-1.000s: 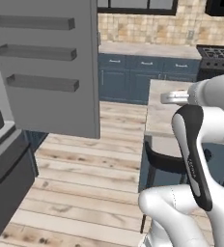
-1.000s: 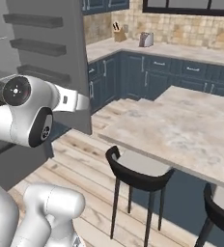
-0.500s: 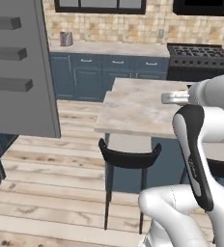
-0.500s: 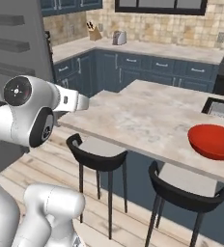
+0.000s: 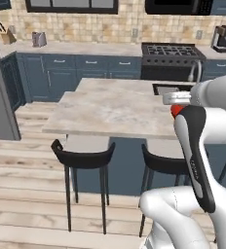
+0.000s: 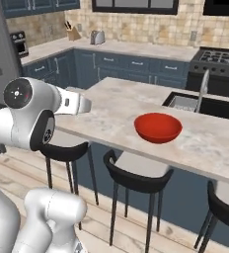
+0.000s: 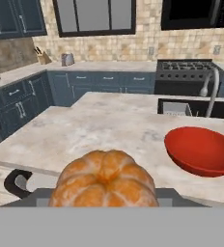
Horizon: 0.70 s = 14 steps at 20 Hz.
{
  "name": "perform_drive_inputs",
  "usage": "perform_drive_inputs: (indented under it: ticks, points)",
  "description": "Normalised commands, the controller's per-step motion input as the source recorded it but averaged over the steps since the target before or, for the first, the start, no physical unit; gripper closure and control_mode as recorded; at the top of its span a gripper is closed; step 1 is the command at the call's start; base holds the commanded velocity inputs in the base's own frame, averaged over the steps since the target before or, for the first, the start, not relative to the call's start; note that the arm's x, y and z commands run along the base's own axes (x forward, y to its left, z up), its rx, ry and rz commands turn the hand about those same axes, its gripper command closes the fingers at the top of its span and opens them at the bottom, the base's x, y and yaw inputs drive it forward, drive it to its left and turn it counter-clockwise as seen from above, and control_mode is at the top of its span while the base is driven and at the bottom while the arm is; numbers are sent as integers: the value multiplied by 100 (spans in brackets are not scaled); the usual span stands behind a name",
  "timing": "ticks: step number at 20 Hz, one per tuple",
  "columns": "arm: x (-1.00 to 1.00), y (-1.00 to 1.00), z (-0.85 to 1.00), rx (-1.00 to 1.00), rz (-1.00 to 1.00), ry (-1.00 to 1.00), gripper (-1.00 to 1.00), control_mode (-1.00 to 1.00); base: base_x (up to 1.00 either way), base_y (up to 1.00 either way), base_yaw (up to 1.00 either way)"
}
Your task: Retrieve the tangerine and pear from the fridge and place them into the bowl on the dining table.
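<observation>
The gripper (image 7: pixel 104 205) grasps the tangerine (image 7: pixel 104 179) above the near edge of the dining table (image 7: pixel 94 130); the red bowl (image 7: pixel 201 150) sits empty, ahead to its right

I see a wide glossy red bowl (image 6: pixel 158 127) at centre frame on the long beige marble-look dining table (image 6: pixel 111 104), black stools (image 6: pixel 134 180) below, white arm at left
</observation>
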Motion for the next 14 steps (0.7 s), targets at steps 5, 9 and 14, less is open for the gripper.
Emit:
perform_drive_inputs:
  ticks: [5,9,14]
  points:
    - [0,0,0,0,0,0,100,100,0,-79,-15]
    - [0,0,0,0,0,0,100,100,4,-62,-16]
    - [0,0,0,0,0,0,100,100,18,-47,-15]
